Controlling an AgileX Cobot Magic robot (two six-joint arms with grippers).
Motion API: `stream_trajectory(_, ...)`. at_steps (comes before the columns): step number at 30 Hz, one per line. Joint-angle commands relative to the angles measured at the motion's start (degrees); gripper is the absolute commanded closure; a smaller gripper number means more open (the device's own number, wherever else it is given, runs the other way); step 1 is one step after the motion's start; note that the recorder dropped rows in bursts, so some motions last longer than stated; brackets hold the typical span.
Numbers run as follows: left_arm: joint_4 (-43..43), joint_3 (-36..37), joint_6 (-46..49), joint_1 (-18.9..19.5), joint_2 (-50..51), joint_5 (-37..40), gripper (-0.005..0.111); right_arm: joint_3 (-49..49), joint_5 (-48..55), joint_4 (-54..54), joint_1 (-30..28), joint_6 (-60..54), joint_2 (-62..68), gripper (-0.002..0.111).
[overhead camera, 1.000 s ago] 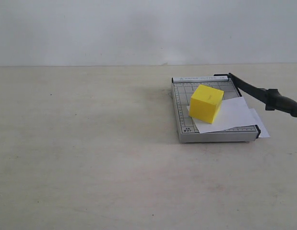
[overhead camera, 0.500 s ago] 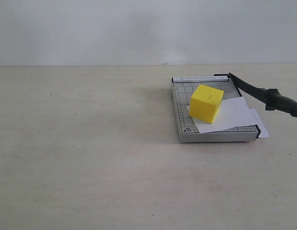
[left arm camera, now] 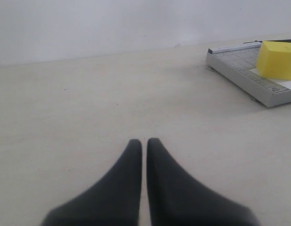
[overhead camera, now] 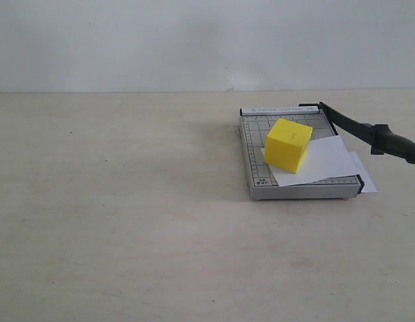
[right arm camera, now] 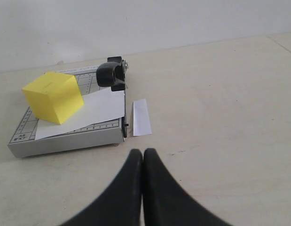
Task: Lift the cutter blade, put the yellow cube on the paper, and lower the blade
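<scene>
Now: matte yellow cube (overhead camera: 288, 145) on flat white paper (overhead camera: 326, 158); left gripper (left arm camera: 144, 141), right gripper (right arm camera: 143, 151) pressed closed, empty.

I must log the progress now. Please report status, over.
Shut and empty: left end effector, right end effector. The yellow cube sits on paper. The cutter blade raised, not yet lowered. Loose paper strip beside trimmer, nothing blocking.

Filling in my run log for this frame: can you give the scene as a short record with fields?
cube: yellow cube sits on the paper, over the trimmer base
blade: cutter blade raised, not yet lowered
loose piece: white paper strip on the table beside the base
left gripper: shut, empty, away from the trimmer
right gripper: shut, empty, short of the trimmer
</scene>
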Motion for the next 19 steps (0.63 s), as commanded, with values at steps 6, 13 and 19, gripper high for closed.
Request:
stream_trajectory(6,0.3,-0.1,-0.7,4.3,0.2,-0.6,0.102,0.0,-0.2,-0.3,0.0,0.2,-0.3,0.108)
stream_trajectory(13,0.3,-0.1,-0.7,4.3,-0.8,-0.5,0.102,0.0,-0.2,-0.3,0.0,0.2,-0.3,0.108)
stream_trajectory(19,0.3,-0.1,-0.7,4.3,-0.8,-0.9,0.102,0.0,-0.2,-0.3,0.0,0.2,-0.3,0.108)
